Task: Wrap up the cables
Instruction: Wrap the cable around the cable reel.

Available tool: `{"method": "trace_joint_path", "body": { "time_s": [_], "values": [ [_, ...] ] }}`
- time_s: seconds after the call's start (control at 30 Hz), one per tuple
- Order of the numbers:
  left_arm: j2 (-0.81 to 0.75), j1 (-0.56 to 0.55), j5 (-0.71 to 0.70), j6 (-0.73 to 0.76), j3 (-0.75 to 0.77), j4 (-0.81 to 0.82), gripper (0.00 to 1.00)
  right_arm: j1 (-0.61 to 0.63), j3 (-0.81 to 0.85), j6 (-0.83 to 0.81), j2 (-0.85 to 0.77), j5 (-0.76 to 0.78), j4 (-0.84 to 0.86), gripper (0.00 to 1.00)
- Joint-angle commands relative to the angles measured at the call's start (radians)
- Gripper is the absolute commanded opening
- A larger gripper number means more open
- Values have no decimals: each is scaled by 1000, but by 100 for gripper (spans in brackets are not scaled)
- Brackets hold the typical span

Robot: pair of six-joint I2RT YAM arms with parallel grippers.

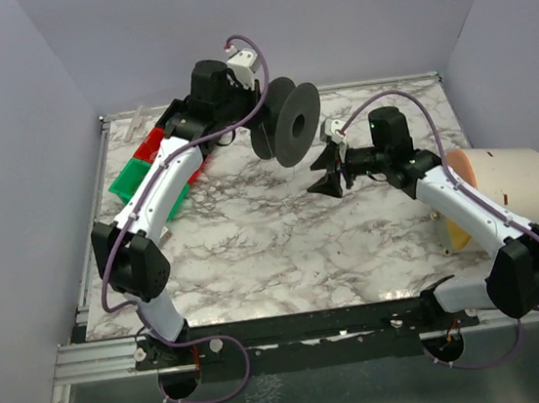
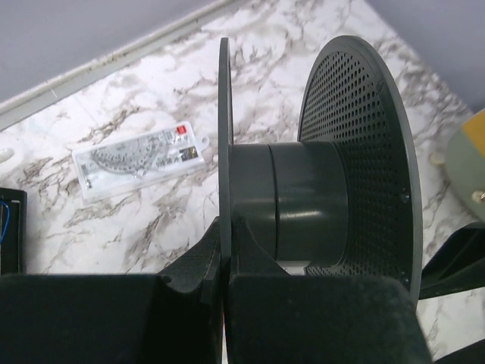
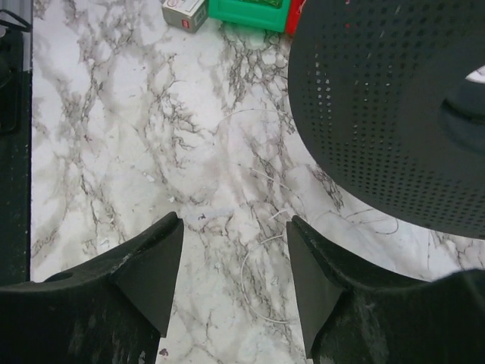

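Currently, the left pincer (image 2: 225,267) is clamping the thin edge of one flange of the black spool (image 1: 286,121), its two pads pressed together on that rim, and is holding the spool up on edge over the far middle of the marble tabletop (image 1: 275,250). In the left wrist view the spool's smooth dark hub (image 2: 303,199) is showing between the gripped flange and the perforated outer flange (image 2: 356,152). The right pincer (image 3: 235,265) is hanging just beside the spool on its right, fingers spread wide apart and gripping nothing, with the perforated flange filling the upper right of its own view. Below those fingers a thin pale strand (image 3: 258,262) is lying in loose curls on the tabletop; whether it is running up to the spool I cannot tell. A clear plastic packet (image 2: 140,161) is lying flat behind the spool. Green boxes (image 1: 129,177) and a red one (image 1: 151,145) are sitting along the left edge, and a peach cylinder (image 1: 513,181) is lying at the right.
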Motion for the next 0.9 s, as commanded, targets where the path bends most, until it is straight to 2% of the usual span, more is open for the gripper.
{"method": "trace_joint_path", "body": {
  "time_s": [0.0,0.1,0.27,0.33,0.4,0.43,0.57,0.87],
  "values": [
    [-150,34,53,-216,-72,318,0,-5,-10,-3,18,-10,69,62],
    [-162,48,86,-294,-82,358,0,-3,-67,-38,20,-47,163,62],
    [-179,67,144,-422,-108,430,0,-3,-124,-42,57,-17,290,63],
    [-182,68,157,-427,-90,427,0,0,-112,-90,88,-45,257,63],
    [-184,68,155,-403,-64,407,0,15,-88,-263,122,-131,128,66],
    [-184,70,153,-391,-53,399,0,35,-83,-326,134,-122,93,67],
    [-192,78,165,-408,-59,414,0,126,-62,-385,196,-42,67,67],
    [-223,81,196,-469,-117,453,0,211,-4,-314,320,223,202,66]
  ]
}}
